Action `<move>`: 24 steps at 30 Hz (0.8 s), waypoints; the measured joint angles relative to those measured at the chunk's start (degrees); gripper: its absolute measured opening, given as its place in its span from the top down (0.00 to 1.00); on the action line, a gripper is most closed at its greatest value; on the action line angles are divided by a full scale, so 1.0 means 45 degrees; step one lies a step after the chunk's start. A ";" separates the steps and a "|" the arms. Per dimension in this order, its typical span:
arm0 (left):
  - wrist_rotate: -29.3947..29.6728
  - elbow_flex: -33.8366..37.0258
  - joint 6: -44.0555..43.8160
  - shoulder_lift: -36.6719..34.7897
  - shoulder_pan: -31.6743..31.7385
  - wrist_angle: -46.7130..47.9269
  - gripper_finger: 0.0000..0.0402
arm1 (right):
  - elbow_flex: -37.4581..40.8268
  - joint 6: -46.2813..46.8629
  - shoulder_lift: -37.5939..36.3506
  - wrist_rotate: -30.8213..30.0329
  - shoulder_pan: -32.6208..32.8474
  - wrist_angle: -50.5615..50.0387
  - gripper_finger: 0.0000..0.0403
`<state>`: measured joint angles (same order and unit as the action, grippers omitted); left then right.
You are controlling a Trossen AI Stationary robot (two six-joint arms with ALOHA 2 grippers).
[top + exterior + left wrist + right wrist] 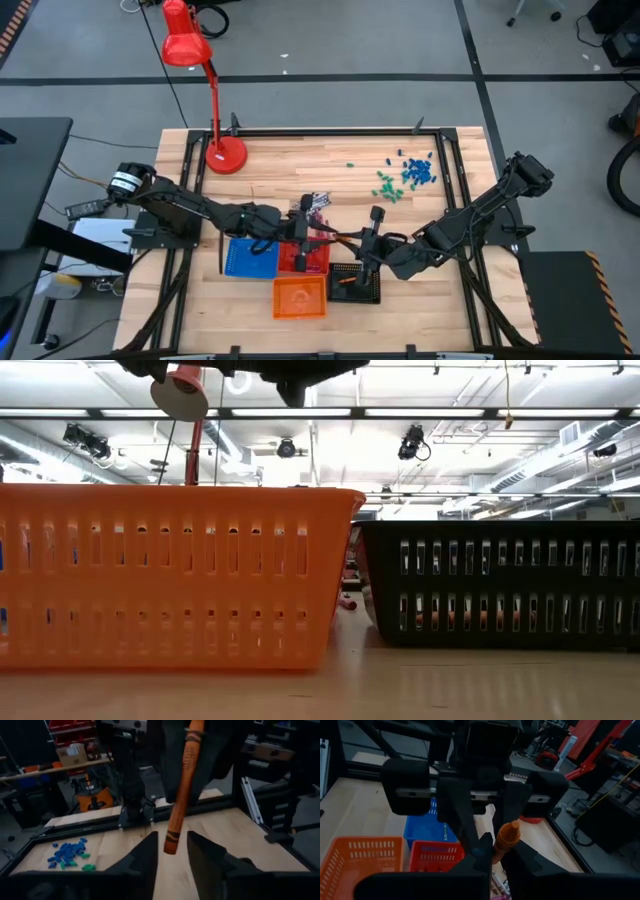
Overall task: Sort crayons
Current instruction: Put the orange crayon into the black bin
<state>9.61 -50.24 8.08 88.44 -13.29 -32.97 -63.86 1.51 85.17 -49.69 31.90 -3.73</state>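
An orange slotted basket (170,575) fills the left of the frame, a black slotted basket (500,585) the right, both on the wooden table (400,690). A red lamp shade (180,395) hangs upper left; dark arm parts (290,375) cross the top edge.

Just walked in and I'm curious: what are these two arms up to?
The arms meet above the middle of the table, over four small trays: blue, red, orange and black. The right gripper holds an orange crayon, jaws shut on it. The left gripper faces it, jaws open either side of the crayon's end. It looks like a handover.
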 joint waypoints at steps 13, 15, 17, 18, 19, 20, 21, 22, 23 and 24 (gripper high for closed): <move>0.0044 0.0000 -0.1536 0.0000 0.0075 0.4692 0.58 | 0.0000 0.2860 0.0004 0.5345 -0.0324 -0.1643 0.90; 0.0047 0.0000 -0.1831 0.0000 0.0080 0.4988 0.58 | 0.0138 0.3344 0.0005 0.6255 -0.0356 -0.1610 0.90; 0.0049 0.0000 -0.2057 0.0000 0.0080 0.5195 0.59 | 0.0424 0.3803 0.0005 0.6759 -0.0369 -0.1624 0.90; 0.0049 0.0000 -0.2215 0.0000 0.0080 0.5307 0.59 | 0.0622 0.4093 0.0005 0.6999 -0.0369 -0.1623 0.90; 0.0049 0.0000 -0.2390 0.0000 0.0080 0.5424 0.59 | 0.0840 0.4421 0.0005 0.7219 -0.0369 -0.1626 0.90; 0.0049 0.0000 -0.2587 0.0000 0.0080 0.5566 0.59 | 0.1049 0.4775 0.0005 0.7515 -0.0369 -0.1662 0.90; 0.0049 0.0000 -0.2724 0.0000 0.0080 0.5741 0.59 | 0.1230 0.5158 0.0010 0.7759 -0.0369 -0.1760 0.90; 0.0049 0.0000 -0.2834 0.0000 0.0080 0.5926 0.59 | 0.1363 0.5477 0.0019 0.7971 -0.0378 -0.1888 0.90; 0.0049 0.0000 -0.2947 0.0000 0.0080 0.6127 0.59 | 0.1480 0.5756 0.0024 0.8140 -0.0375 -0.1968 0.90; 0.0049 0.0000 -0.3111 0.0000 0.0080 0.6333 0.59 | 0.1559 0.6008 0.0024 0.8302 -0.0370 -0.2075 0.90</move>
<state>9.82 -50.24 -5.92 88.44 -12.93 -4.47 -56.84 28.55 85.27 -12.33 30.23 -13.07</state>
